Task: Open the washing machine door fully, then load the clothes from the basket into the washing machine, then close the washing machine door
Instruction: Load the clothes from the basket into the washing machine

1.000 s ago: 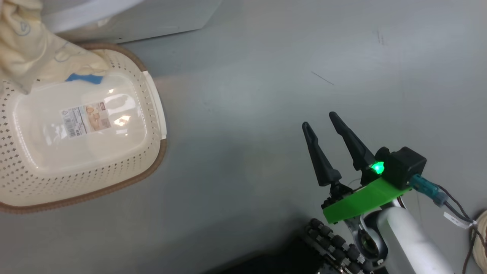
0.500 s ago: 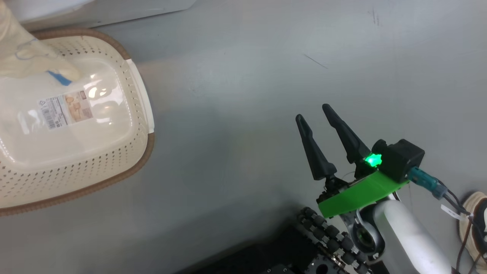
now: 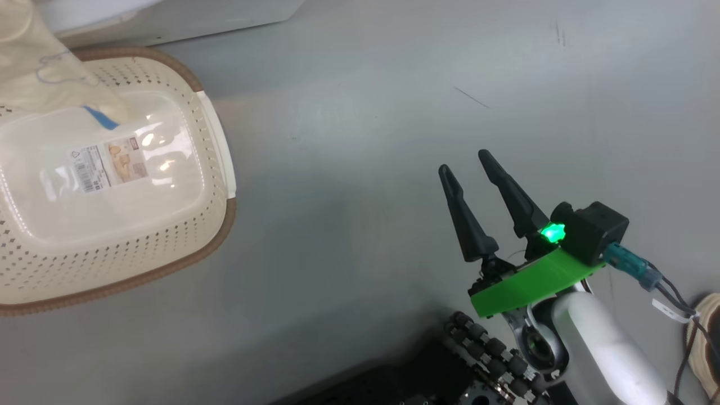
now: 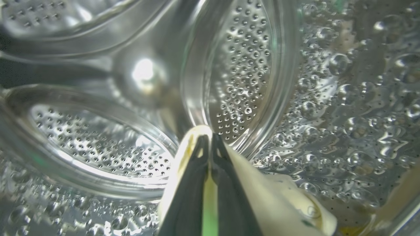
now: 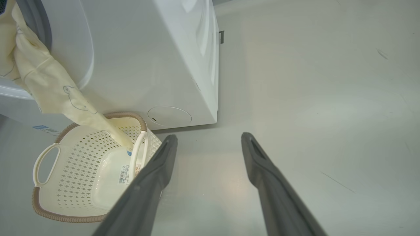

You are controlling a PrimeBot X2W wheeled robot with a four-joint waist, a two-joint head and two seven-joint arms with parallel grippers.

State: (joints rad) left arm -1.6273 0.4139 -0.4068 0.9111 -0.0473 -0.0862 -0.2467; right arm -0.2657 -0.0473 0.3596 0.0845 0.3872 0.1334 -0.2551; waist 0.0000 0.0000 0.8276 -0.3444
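My left gripper is deep inside the washing machine's perforated steel drum, shut on a fold of the cream clothes. From outside, the clothes trail out of the washing machine past the grey gasket and down into the basket. In the head view the garment's tail, with its blue patch, rests in the far corner of the cream basket. My right gripper hovers open over the floor, right of the basket. The washing machine door is out of view.
Grey floor stretches between the basket and my right arm. The washer's white base stands just behind the basket. My black base is at the bottom, and a person's shoe is at the right edge.
The head camera has shifted a little. Less of the garment lies over the basket's far rim than a second ago. My right gripper stays open in about the same place.
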